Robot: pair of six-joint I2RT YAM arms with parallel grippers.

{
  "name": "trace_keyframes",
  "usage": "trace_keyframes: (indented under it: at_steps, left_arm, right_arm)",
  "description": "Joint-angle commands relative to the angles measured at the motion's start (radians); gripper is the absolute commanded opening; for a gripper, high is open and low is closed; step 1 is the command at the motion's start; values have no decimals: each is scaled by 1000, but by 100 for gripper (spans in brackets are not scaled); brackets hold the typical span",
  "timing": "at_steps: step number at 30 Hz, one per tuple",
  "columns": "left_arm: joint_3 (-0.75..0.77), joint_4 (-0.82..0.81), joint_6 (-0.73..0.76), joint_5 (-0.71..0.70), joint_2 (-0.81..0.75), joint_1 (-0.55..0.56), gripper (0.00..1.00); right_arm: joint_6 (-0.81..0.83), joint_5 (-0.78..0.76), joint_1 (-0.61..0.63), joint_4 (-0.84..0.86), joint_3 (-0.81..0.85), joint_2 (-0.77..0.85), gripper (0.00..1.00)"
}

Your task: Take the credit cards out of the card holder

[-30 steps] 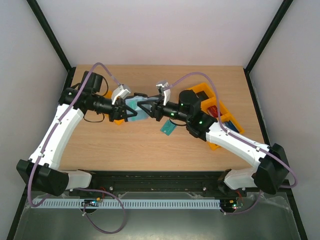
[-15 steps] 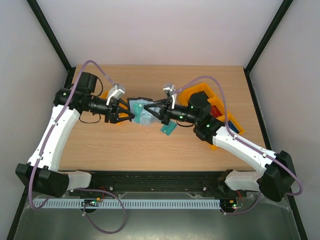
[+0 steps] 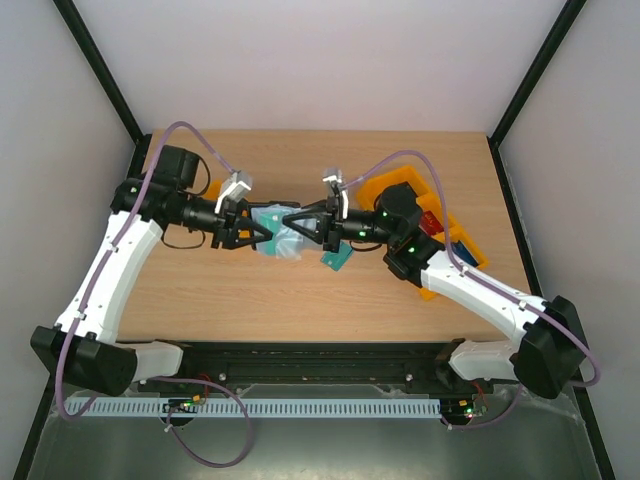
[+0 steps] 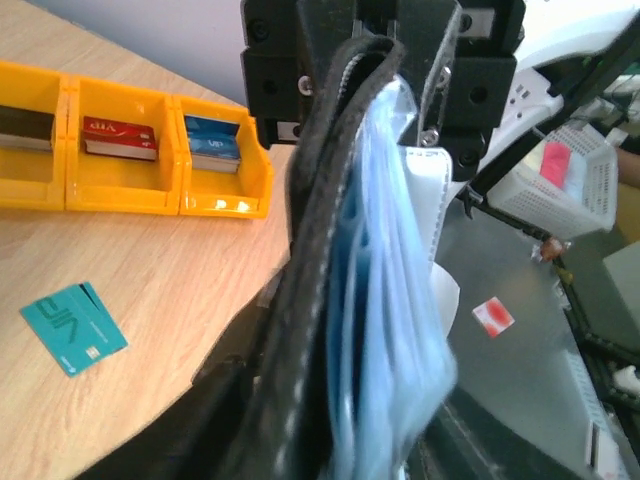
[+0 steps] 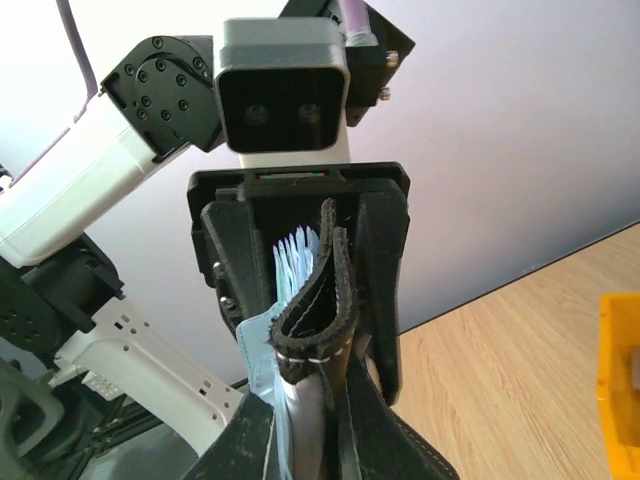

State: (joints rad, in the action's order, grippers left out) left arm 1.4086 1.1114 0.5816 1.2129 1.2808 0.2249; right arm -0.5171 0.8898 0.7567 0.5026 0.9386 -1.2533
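Pale wooden table [image 3: 300,300] inside a white-walled booth with black corner posts. Above its middle, 2 arms reaching toward each other and meeting at the wallet [image 3: 278,243], held up off the wood between them. Partly open and closing on 1 end of it, the left gripper [image 3: 258,235]; in the right wrist view its 2 fingers [image 5: 225,265] on either side of the folded black leather edge, pale blue plastic sleeves [image 5: 295,250] fanning out beside that edge. Clamped on the opposite end, the right gripper [image 3: 296,222], seen from the left wrist view biting the wallet's far edge. Wallet edge-on in that view, the sleeves bulging loose to the right of the black cover; darker blue layer among them, too blurred to call a card or not. Flat on the table, on the near side of the right gripper and apart from the wallet, 1 teal card [image 3: 335,258]; possibly 2 stacked in the left wrist view, cannot tell. Along the right side of the table, orange trays [image 3: 400,182], 3 compartments showing: black block [image 4: 25,122], red block [image 4: 118,138], blue block [image 4: 212,145], 1 in each
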Motion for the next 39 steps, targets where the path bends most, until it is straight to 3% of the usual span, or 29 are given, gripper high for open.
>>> trace_keyframes:
  at_steps: [1, 2, 3, 5, 7, 8, 10, 13, 14, 16, 21, 23, 27, 33, 39]
  left_arm:
    - [-15, -12, 12, 50, -3, 27, 22]
    - [-14, -4, 24, 50, -3, 27, 6]
    - [-11, 2, 30, 42, -5, 26, 3]
    - [-4, 4, 31, 19, -11, 14, 2]
    - [-11, -88, -107, -100, -21, 3, 2]
    - [-27, -179, -218, -225, -26, 1, 2]
    - [-73, -352, -399, -635, -29, 7, 2]
    - [-99, -415, -406, -1368, -7, 78, 2]
    - [-99, -423, -385, -1499, 0, 113, 2]
    - [-87, -430, -367, -1573, 4, 141, 2]
    - [-51, -393, -396, -1377, 31, 142, 2]
    - [-38, -365, -398, -1199, 30, 142, 2]
    - [4, -302, -380, -750, 15, 114, 2]
    - [37, -204, -286, -347, -16, 47, 2]
    - [50, -92, -138, -188, -20, 46, 2]
  right_arm:
    - [-23, 41, -2, 81, 13, -16, 2]
    - [-16, 37, -2, 74, 13, -15, 2]
    - [-6, 27, -4, 65, 11, -9, 2]
    - [4, -30, -22, 27, -2, 10, 20]
    - [3, -142, -62, -39, -36, 41, 38]
    - [-1, -227, -87, -85, -49, 56, 44]
    - [0, -403, -131, -217, -51, 67, 47]
    - [50, -537, -139, -392, -8, 53, 51]
    - [58, -524, -138, -420, 6, 49, 51]
    - [75, -461, -118, -414, 17, 43, 52]
    - [71, -194, -3, -229, 30, -15, 44]
    - [-7, -98, 41, -90, 28, -56, 44]
    - [-111, -47, 63, 86, 49, -131, 37]
    - [-41, -130, 46, 26, 31, -85, 27]
    - [-4, -144, 2, -43, -4, -16, 19]
